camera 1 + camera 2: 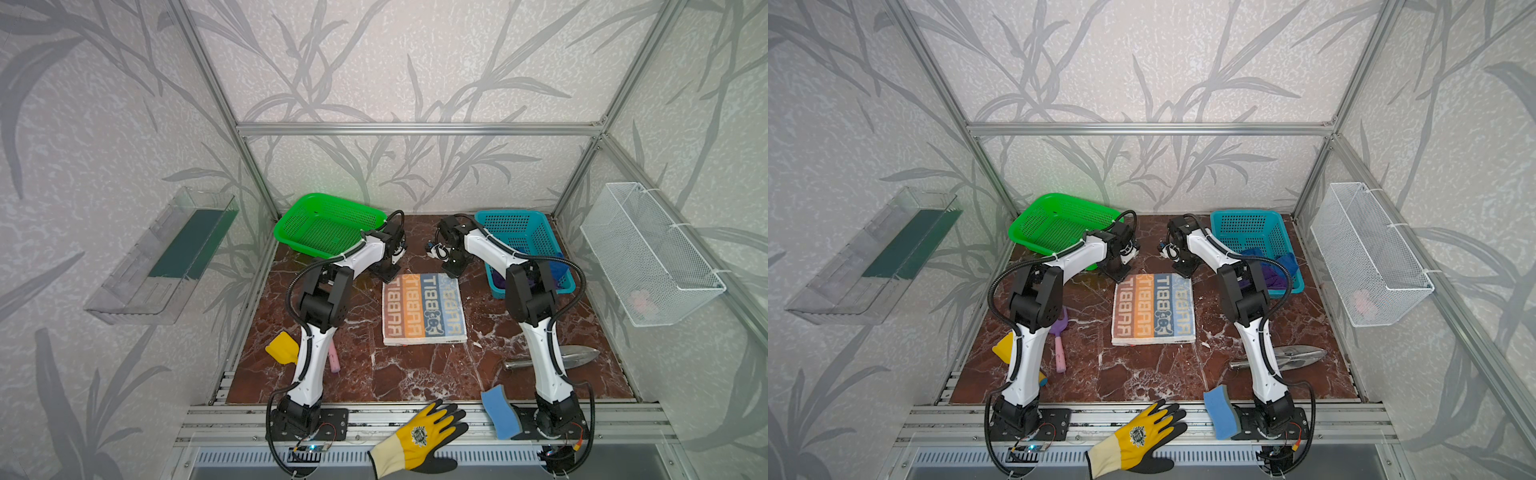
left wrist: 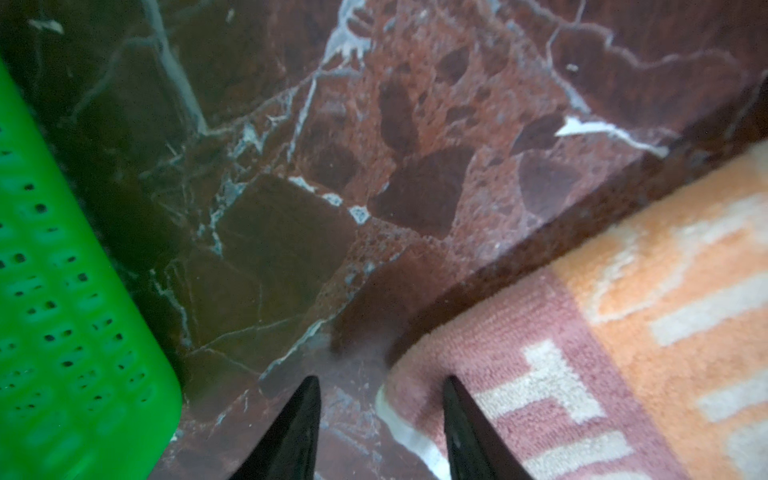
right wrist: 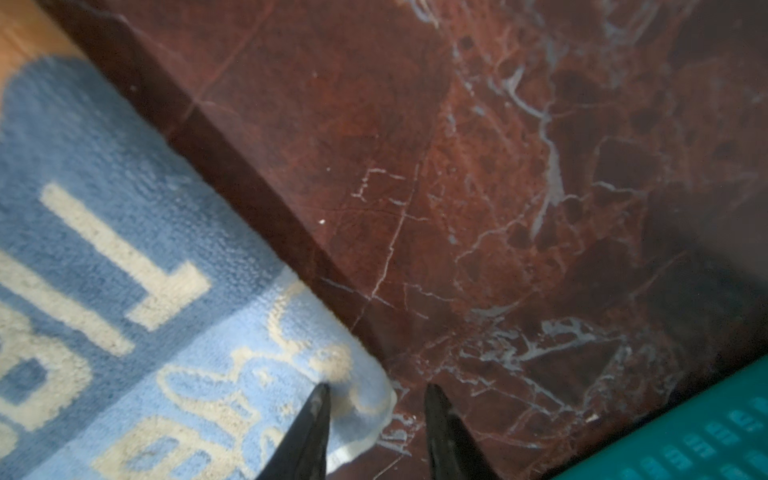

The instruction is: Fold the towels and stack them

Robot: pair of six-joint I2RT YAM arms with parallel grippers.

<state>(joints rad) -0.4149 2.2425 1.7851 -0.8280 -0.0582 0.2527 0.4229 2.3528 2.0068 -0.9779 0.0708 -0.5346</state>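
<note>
Leaf-patterned walls (image 1: 415, 62) surround a red marble tabletop (image 1: 415, 374). From left: green basket (image 1: 328, 226); left gripper (image 2: 380, 399) and right gripper (image 3: 376, 399), jaws partly apart, straddling far corners of the centred lettered towel (image 1: 424, 309); teal basket (image 1: 509, 217) holding the purple towel (image 1: 1271, 279) and blue towel (image 1: 1287, 262).

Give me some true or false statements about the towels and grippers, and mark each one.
The lettered towel lies flat on the table. True.
The purple towel lies folded on top of it. False: it is bunched in the teal basket.
The left gripper has its jaws apart at a corner of the lettered towel. True.
The right gripper holds the lettered towel in the air. False: its jaws stand apart at a corner; the towel lies flat.
The blue towel is in the teal basket. True.
</note>
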